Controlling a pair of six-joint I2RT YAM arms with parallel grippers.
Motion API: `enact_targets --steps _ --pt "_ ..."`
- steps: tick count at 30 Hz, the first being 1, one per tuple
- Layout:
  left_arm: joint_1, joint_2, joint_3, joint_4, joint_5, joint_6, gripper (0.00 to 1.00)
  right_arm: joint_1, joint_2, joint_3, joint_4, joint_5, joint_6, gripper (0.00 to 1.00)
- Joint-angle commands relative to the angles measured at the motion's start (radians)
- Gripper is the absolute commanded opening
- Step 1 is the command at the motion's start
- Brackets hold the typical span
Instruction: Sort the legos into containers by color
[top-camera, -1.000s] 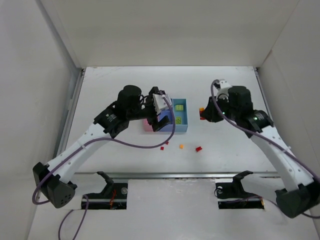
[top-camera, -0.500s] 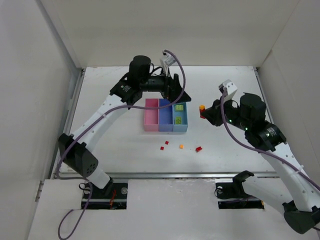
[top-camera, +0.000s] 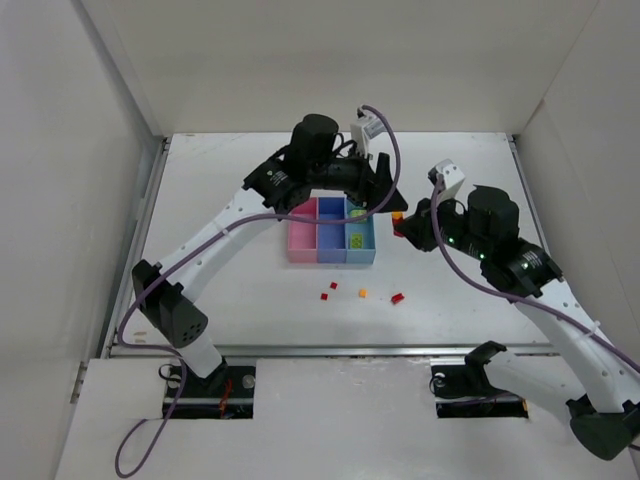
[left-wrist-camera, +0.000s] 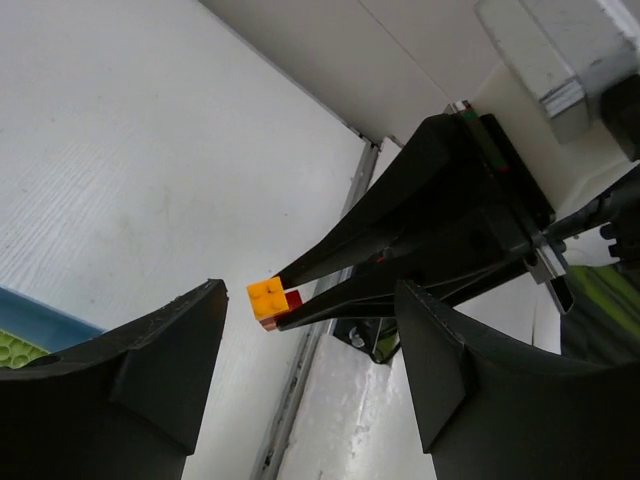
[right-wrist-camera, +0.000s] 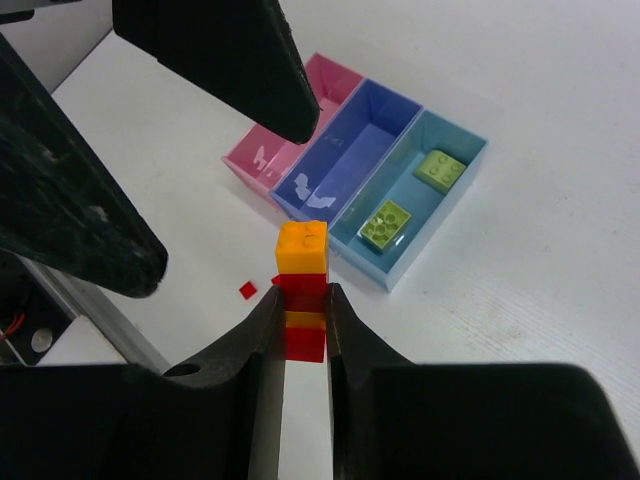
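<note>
Right hand (right-wrist-camera: 303, 318) is pinching a red-and-orange brick stack (right-wrist-camera: 302, 285) midair; left hand (left-wrist-camera: 310, 298) is hovering spread just beside it, probably to pull colors apart.

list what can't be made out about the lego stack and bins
Lego stack: its lower end, right wrist view, hidden between the right gripper fingers.
Pink bin: part of its inside, right wrist view, behind a left gripper finger.
Loose legos: stud count, top view, too small.
</note>
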Motion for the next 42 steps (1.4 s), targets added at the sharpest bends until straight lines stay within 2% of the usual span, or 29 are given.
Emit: enact_targets --steps 1,8,12,13,14,17,18,20,23,24,26,27,30,37,42 --pt "-0.011 -0.008 0.026 -0.047 -0.091 0.045 0.65 0.013 -0.010 0.005 0.072 0.025 0.019 0.00" --pt "-0.011 0.027 0.011 -0.065 -0.091 0.068 0.65 0.032 -0.001 0.005 0.081 0.025 0.028 0.00" --pt "-0.011 0.049 0.011 -0.065 -0.091 0.068 0.53 0.042 -0.001 0.014 0.090 0.025 0.028 0.00" --pt "-0.011 0.049 0.020 -0.074 -0.091 0.068 0.53 0.053 -0.001 0.014 0.090 0.025 0.028 0.00" --pt "-0.011 0.059 0.020 -0.074 -0.080 0.068 0.47 0.053 -0.001 0.014 0.090 0.025 0.028 0.00" --pt "-0.011 0.059 0.020 -0.084 -0.091 0.068 0.40 0.053 -0.001 0.014 0.090 0.045 0.028 0.00" --pt "-0.011 0.059 0.020 -0.084 -0.091 0.068 0.32 0.053 -0.001 0.014 0.090 0.045 0.028 0.00" --pt "-0.011 0.059 0.020 -0.084 -0.091 0.068 0.26 0.053 -0.001 0.014 0.090 0.055 0.028 0.00" --pt "-0.011 0.050 0.020 -0.084 -0.091 0.068 0.26 0.053 -0.001 0.014 0.081 0.064 0.028 0.00" --pt "-0.011 0.050 0.020 -0.093 -0.079 0.068 0.31 0.053 0.008 0.014 0.081 0.079 0.037 0.00" --pt "-0.011 0.050 0.020 -0.093 -0.066 0.077 0.49 0.053 0.033 0.026 0.045 0.094 0.038 0.00" --pt "-0.011 0.040 0.020 -0.093 -0.066 0.077 0.51 0.053 0.051 0.036 0.034 0.105 0.038 0.00" --pt "-0.002 0.030 0.020 -0.102 -0.077 0.077 0.51 0.053 0.051 0.036 0.023 0.105 0.038 0.00" --pt "-0.002 0.040 0.011 -0.102 -0.057 0.077 0.35 0.053 0.042 0.036 0.048 0.094 0.038 0.00" --pt "-0.002 0.049 -0.011 -0.102 -0.029 0.065 0.36 0.053 0.042 0.036 0.048 0.094 0.038 0.00"
